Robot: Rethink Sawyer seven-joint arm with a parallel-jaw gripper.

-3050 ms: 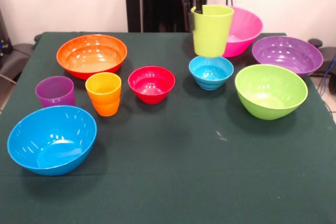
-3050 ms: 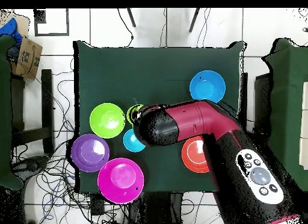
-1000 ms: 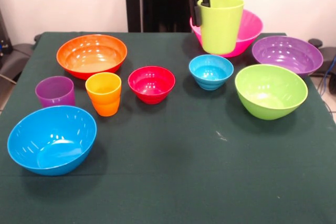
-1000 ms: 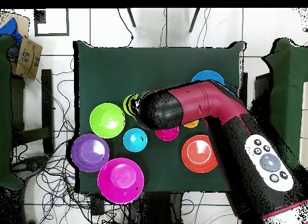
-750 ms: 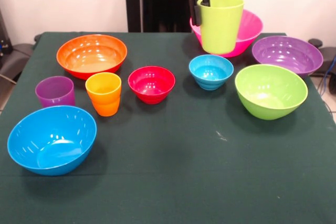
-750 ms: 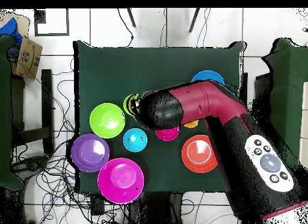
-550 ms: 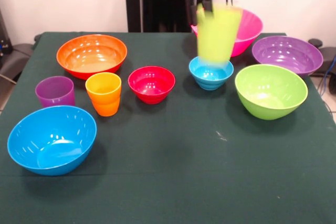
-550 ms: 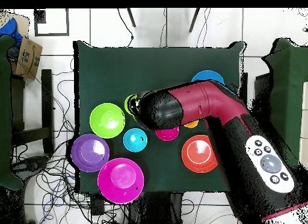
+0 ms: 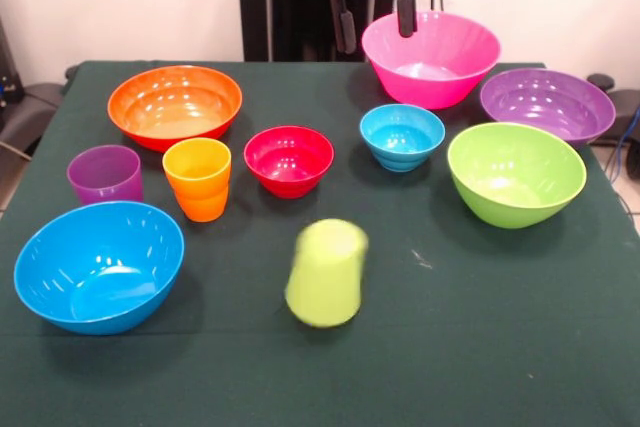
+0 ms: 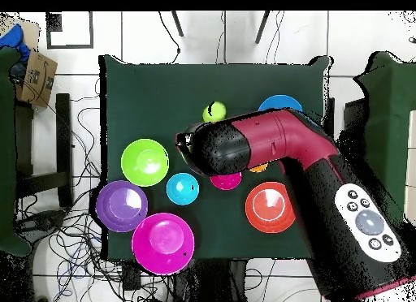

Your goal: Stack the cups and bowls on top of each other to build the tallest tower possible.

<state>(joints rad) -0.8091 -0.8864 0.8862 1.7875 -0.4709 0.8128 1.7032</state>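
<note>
My gripper (image 9: 375,17) is open and empty, high above the table's far side, just left of the pink bowl (image 9: 431,57). The lime green cup (image 9: 326,273) is still falling, blurred, over the cloth near the front middle; it also shows in the overhead view (image 10: 214,112). The orange cup (image 9: 198,178) and the purple cup (image 9: 105,175) stand upright at the left. The small red bowl (image 9: 289,160) and the small light blue bowl (image 9: 402,136) sit mid-table. Every bowl stands alone; no tower shows.
The large orange bowl (image 9: 175,104) is at the far left and the large blue bowl (image 9: 98,265) at the near left. The purple bowl (image 9: 547,103) and the lime green bowl (image 9: 516,173) are at the right. The arm (image 10: 276,153) covers the table's middle in the overhead view.
The gripper has opened and let go of the lime green cup. The cup has dropped from beside the pink bowl towards the cloth near the front middle.
</note>
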